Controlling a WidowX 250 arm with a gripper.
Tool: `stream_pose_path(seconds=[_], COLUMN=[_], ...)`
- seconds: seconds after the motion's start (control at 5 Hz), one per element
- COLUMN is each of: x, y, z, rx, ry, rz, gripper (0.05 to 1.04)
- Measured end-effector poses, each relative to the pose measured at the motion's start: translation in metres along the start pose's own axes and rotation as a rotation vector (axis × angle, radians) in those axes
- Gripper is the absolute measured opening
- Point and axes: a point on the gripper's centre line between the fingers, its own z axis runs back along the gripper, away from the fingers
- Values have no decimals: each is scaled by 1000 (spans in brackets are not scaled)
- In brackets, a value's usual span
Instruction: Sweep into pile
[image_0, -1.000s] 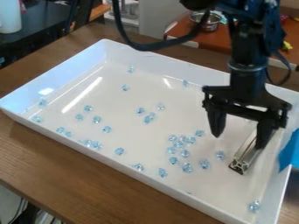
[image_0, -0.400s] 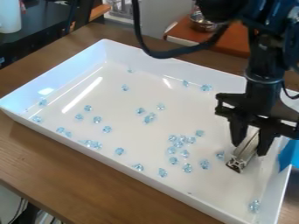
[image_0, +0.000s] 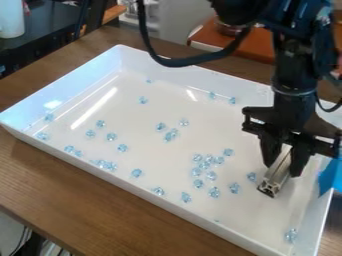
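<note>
In the camera view, the small crystals (image_0: 214, 192) are pale blue, clear and faceted, with glints of light. They lie scattered inside a white, high-walled tray (image_0: 67, 92) on a brown wooden tabletop (image_0: 100, 210), the densest group right of centre. The fingers (image_0: 282, 171) are over the tray's right part, grasping a silver metal bar (image_0: 275, 179) that slants between them, its grooved near end low over the tray floor. One crystal sits just beside the bar, to its left; most are farther left, and one lies well apart at the near right corner. I count one tray, one bar, two fingers and thirty-odd crystals; some overlap, so the exact number is unclear.
</note>
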Motion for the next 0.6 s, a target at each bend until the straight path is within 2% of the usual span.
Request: stream_pose_path(seconds=[0.6], x=[-36], y=[44], z=[8], rx=[-50], ry=[45], rz=[30], gripper=[359])
